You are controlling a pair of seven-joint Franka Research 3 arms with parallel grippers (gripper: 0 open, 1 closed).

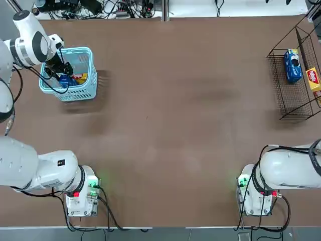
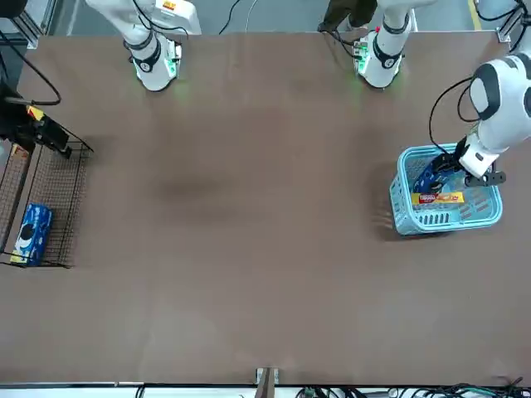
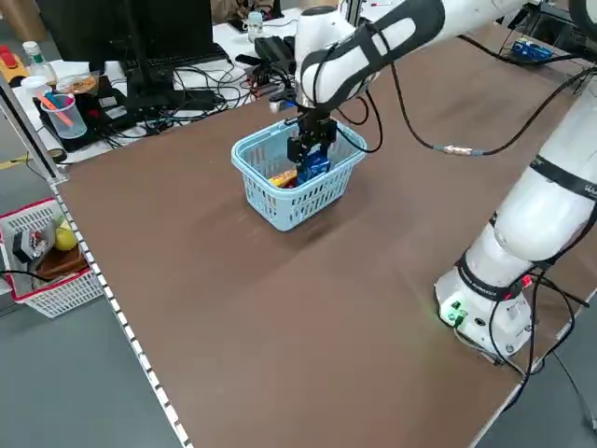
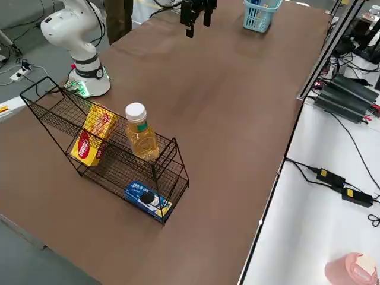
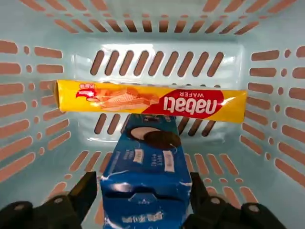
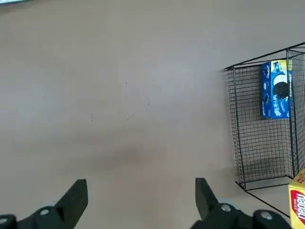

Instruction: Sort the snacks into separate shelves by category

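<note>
Left arm at the light-blue basket (image 5: 267, 157). The left pincer (image 5: 140, 188) reached down inside the basket, its fingers parted and placed one on either flank of the blue packet (image 5: 147, 167); whether both pads touched it could not be told. The packet's long axis ran lengthwise between the fingers, from its near end towards the basket's floor, so that closure would act across its narrower width. The yellow wafer packet (image 5: 143, 101) lay crosswise at the blue packet's far end. The left arm (image 1: 35, 42), much the nearer to these snacks, bent over the basket with its wrist directed downward.

The right pincer (image 4: 198, 22), wide and with nothing between its fingers, hung above the desk (image 4: 202, 107), well apart from the basket. The wire rack (image 4: 102, 172), well to the robot's right of the basket, held another blue packet (image 4: 148, 198), a yellow packet (image 4: 94, 135) and a bottle (image 4: 142, 138). The next move probably required a squeeze, then a straight lift clear of the basket's rim
</note>
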